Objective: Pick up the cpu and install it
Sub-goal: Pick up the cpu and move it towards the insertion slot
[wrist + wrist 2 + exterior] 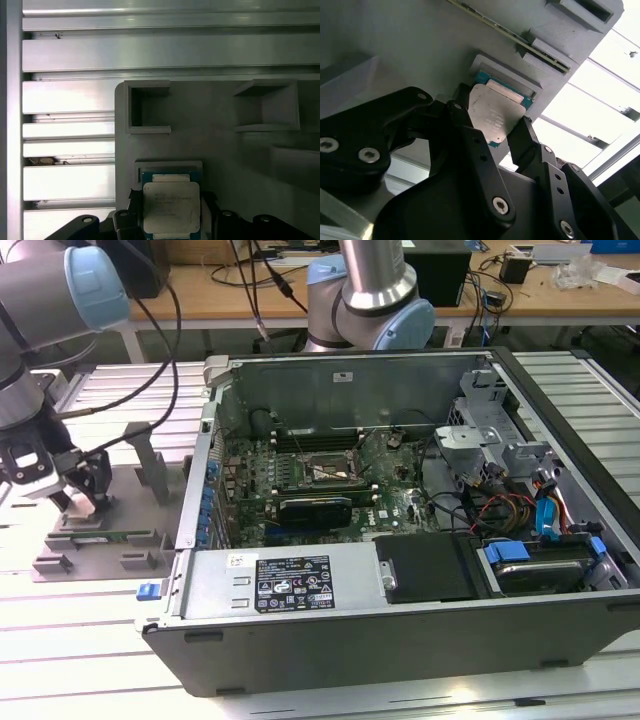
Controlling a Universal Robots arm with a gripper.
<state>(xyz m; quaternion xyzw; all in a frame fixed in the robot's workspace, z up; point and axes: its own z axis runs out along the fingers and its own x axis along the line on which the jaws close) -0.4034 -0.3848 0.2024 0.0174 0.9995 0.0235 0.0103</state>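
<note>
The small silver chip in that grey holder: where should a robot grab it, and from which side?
Probably by two opposite edges, from straight above: the small square silver-topped chip lies flat, face up, in a shallow pocket of the grey holder.

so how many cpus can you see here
1: the cpu lies in its recess on the grey fixture, right at the gripper. The socket on the motherboard inside the computer case might hold another, I cannot tell.
</note>
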